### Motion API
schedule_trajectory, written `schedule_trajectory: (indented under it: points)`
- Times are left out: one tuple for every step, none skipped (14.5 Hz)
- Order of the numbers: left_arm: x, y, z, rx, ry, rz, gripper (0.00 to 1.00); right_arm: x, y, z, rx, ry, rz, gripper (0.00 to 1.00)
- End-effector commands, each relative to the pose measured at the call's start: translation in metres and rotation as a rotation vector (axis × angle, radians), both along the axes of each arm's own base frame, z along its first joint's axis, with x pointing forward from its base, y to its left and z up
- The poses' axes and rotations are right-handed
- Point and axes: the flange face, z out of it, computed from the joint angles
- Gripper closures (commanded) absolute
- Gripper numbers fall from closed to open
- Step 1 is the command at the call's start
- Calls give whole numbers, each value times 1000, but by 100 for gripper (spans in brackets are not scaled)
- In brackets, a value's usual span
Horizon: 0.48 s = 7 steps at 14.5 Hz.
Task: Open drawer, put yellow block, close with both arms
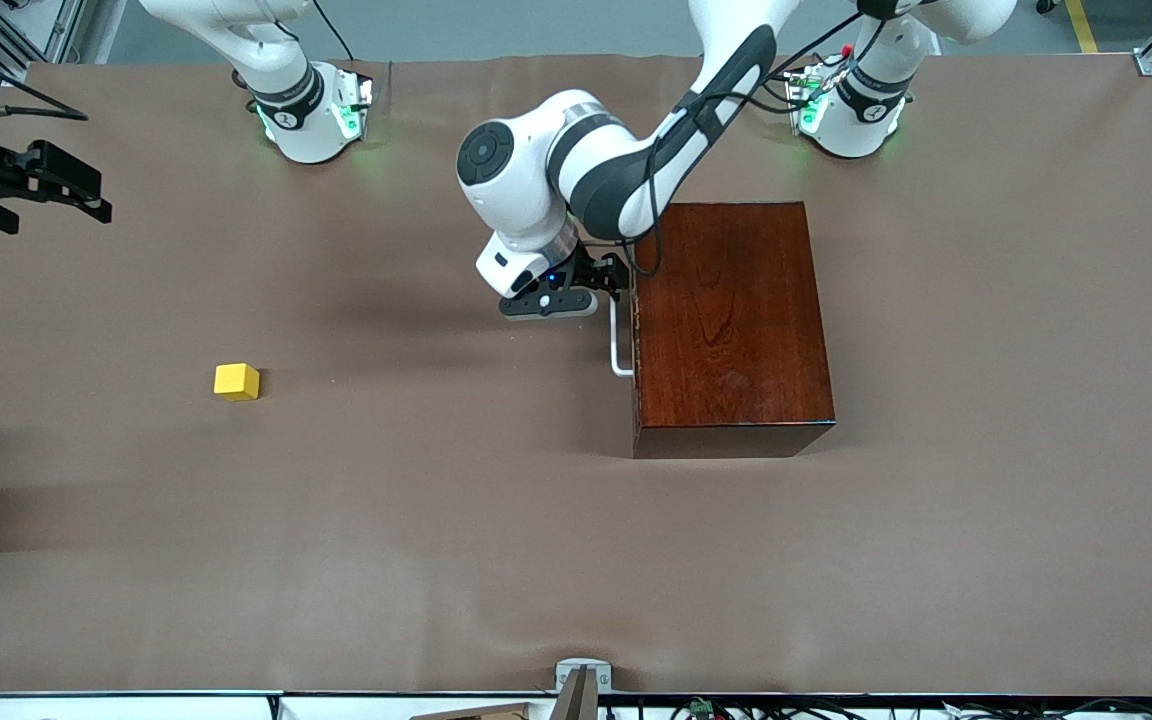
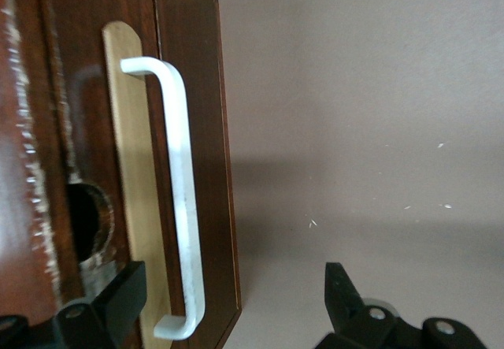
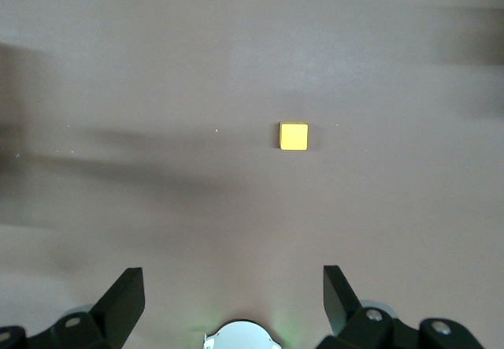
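So far nothing is finished: the drawer sits shut in its dark wooden box, at three o'clock from the yellow block lying on the table. The left gripper straddles the white handle, fingers spread. The right gripper waits above the block, open and empty.

Even, bright overhead light gives soft arm shadows on the table, a glossy sheen on the box, and green glow at the bases.
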Motion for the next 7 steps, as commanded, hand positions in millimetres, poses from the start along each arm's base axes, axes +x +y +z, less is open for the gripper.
schedule_trajectory:
  points:
    - [2, -1, -22, 52, -15, -6, 0, -7, 0, 2, 10, 0, -12, 0]
    - [-3, -5, -26, 65, -23, -25, 0, -7, 0, 2, 9, 0, -14, 0]
    - [-3, -5, -31, 72, -23, -25, 0, -7, 0, 2, 9, 0, -14, 0]
    - [-3, -4, -35, 77, -20, -23, 0, -7, 0, 2, 9, 0, -14, 0]
    - [-3, -5, -36, 73, -25, -9, 0, -7, 0, 2, 9, 0, -14, 0]
    - [-3, -7, -37, 65, -36, 22, 0, -7, 0, 2, 9, 0, -14, 0]
    - [-2, -9, -39, 52, -51, 47, 0, -7, 0, 2, 9, 0, -14, 0]
